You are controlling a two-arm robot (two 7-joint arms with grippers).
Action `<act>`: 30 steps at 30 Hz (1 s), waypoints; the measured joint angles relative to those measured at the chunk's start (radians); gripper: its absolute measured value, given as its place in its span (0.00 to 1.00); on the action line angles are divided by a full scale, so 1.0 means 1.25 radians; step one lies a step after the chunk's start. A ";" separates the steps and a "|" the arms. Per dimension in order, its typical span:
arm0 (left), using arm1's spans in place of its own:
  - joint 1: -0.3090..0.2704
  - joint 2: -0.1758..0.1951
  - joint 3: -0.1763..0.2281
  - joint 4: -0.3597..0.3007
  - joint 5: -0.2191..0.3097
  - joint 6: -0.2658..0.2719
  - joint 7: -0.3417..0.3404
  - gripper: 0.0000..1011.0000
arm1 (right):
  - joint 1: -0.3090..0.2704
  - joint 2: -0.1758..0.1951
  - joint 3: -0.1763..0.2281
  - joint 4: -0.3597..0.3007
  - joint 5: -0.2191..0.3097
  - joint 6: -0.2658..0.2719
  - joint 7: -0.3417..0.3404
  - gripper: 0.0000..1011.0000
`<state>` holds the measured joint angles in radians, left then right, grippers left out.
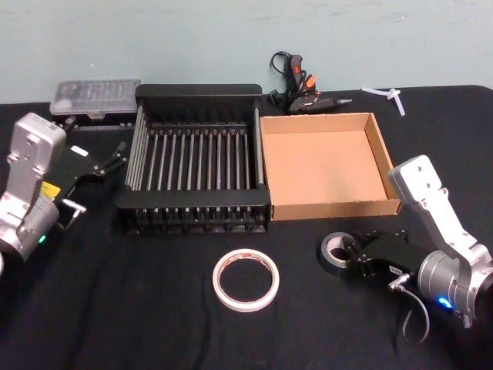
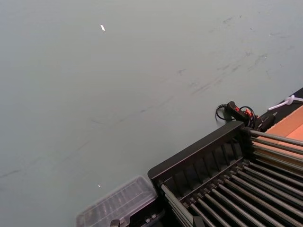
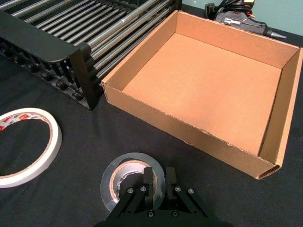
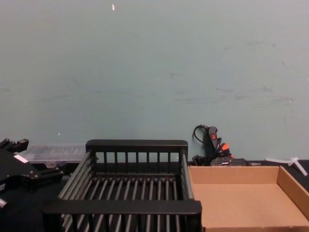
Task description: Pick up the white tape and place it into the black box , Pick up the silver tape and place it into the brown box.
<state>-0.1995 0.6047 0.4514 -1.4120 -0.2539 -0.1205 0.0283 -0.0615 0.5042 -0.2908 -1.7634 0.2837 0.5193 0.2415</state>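
Observation:
The silver tape point(image 1: 331, 248) point(image 3: 111, 177) lies flat on the black cloth just in front of the brown box point(image 1: 335, 206) point(image 3: 180, 127). My right gripper point(image 1: 350, 257) point(image 3: 159, 177) is down on it, shut on the ring's wall with one finger in the hole and one outside. The white tape point(image 1: 246, 305) point(image 3: 52, 137), red-printed, lies flat in front of the black box point(image 1: 199, 91) point(image 3: 42, 47), apart from both grippers. Both boxes stand side by side with nothing in them. My left gripper point(image 1: 115, 159) hovers open beside the black box's left wall.
A glue gun point(image 1: 300, 89) with its cord lies behind the boxes near the wall. A clear plastic case point(image 1: 94, 96) sits at the back left, and a small white plastic piece point(image 1: 389, 94) at the back right. Black cloth covers the table.

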 joint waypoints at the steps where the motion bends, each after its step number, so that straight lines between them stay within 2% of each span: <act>1: 0.000 0.000 0.000 0.000 0.000 0.000 0.000 0.99 | 0.000 0.000 0.000 0.000 0.000 0.000 0.000 0.16; 16: 0.000 0.000 0.000 0.000 0.000 0.000 0.000 0.99 | -0.011 -0.016 0.028 -0.019 -0.002 -0.009 0.021 0.16; 30: 0.000 0.000 0.000 0.000 0.000 0.000 0.000 0.99 | -0.002 -0.015 0.061 -0.079 -0.013 -0.010 0.028 0.16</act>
<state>-0.1995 0.6047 0.4514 -1.4120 -0.2539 -0.1205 0.0283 -0.0640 0.4858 -0.2151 -1.8622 0.2671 0.5064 0.2765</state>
